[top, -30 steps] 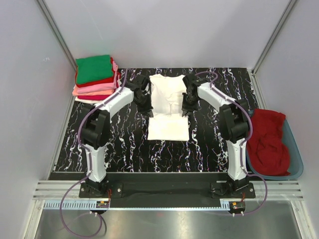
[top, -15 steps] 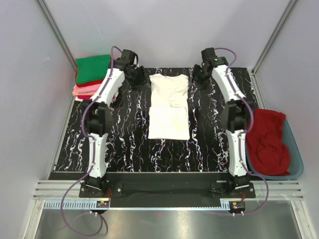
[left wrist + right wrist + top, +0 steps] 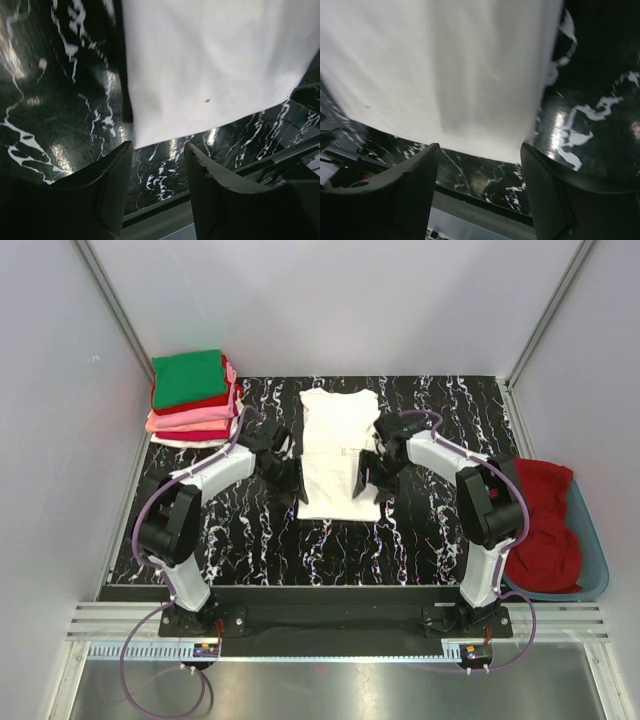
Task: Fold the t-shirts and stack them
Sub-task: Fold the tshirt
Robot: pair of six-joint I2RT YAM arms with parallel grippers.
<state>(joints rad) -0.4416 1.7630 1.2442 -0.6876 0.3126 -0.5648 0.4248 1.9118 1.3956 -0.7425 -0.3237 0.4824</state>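
Observation:
A white t-shirt (image 3: 338, 430) lies as a long narrow strip in the middle of the black marbled table (image 3: 420, 540). My left gripper (image 3: 294, 480) is at its near left edge and my right gripper (image 3: 366, 478) at its near right edge. Both stand open with nothing between the fingers. In the left wrist view the white t-shirt (image 3: 210, 60) has its near left corner just ahead of my left gripper (image 3: 158, 165). In the right wrist view the white t-shirt (image 3: 445, 70) ends just ahead of my right gripper (image 3: 480, 170). Folded green, red and pink t-shirts (image 3: 192, 392) are stacked at the back left.
A blue tub (image 3: 592, 550) off the table's right side holds a crumpled red t-shirt (image 3: 545, 525). Grey walls enclose the table at the back and sides. A metal rail (image 3: 330, 625) with both arm bases runs along the near edge.
Both grippers opened, let go of the white t-shirt, swung toward the back, then came down beside the shirt's near half. The shirt now lies flat.

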